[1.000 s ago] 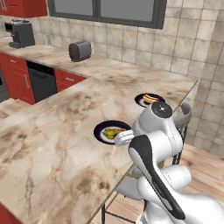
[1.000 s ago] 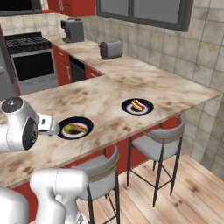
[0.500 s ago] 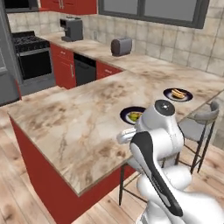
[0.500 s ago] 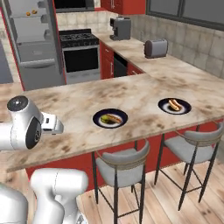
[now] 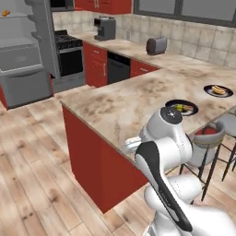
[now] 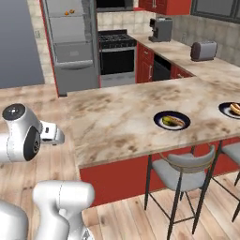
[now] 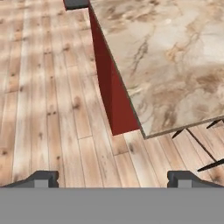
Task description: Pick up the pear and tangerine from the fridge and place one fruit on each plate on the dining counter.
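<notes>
The pear is already on the nearer plate, the tangerine is not yet collected; judged from the layout, the fetch step for the tangerine is only starting.

Left base view: the tall grey cabinet fridge stands open at the upper left, well apart from the robot. A small orange item lies on its top shelf; whether it is the tangerine cannot be told, and the green pear shows on the nearer plate. The long beige-brown marbled dining counter carries two round dark navy plates, each already holding some food.

Right base view: compared with half a second ago, the whole picture has shifted, so the base has moved; the plates themselves have not. The fridge now sits closer to centre, with two small orange specks on an upper shelf.

Hand view: the end effector is released, its tips wide apart with nothing between them, over wooden floor beside the counter corner.

Implication: the base is likely repositioning toward the fridge; further approach is needed before any grasp.
</notes>
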Motion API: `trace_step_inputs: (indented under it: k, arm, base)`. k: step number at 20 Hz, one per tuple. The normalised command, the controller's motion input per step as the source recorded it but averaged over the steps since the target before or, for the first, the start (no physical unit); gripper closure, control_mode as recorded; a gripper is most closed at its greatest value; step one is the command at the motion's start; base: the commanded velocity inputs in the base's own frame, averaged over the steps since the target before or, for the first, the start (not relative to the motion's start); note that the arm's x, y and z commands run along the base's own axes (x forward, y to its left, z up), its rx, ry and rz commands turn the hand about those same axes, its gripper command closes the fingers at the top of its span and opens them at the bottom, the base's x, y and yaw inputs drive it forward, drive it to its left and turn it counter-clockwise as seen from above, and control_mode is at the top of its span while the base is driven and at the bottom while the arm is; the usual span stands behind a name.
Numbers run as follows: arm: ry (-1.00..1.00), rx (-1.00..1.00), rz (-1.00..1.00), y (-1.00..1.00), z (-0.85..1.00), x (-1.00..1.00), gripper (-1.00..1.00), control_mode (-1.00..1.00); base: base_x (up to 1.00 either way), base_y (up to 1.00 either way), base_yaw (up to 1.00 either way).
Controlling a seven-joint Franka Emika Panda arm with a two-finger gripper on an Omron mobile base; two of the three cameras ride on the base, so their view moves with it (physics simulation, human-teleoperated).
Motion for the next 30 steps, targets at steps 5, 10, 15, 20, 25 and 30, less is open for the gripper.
trace_step_inputs:
  k: [5,10,15,20,25,30]
  arm:
    - [0.00,0.00,0.00,0.00,0.00,0.00,-1.00,1.00]
    - [0.00,0.00,0.00,0.00,0.00,0.00,-1.00,1.00]
    - [0.00,0.00,0.00,0.00,0.00,0.00,-1.00,1.00]
    - [0.00,0.00,0.00,0.00,0.00,0.00,-1.00,1.00]
    - [0.00,0.00,0.00,0.00,0.00,0.00,-1.00,1.00]
    - [0.00,0.00,0.00,0.00,0.00,0.00,-1.00,1.00]
  base:
    - [-0.14,0.94,0.01]
    - [0.03,0.94,0.00]
    - [0.16,0.94,0.00]
    - [0.59,0.77,0.00]
    - [0.72,0.61,-0.05]
    - [0.87,0.38,-0.11]
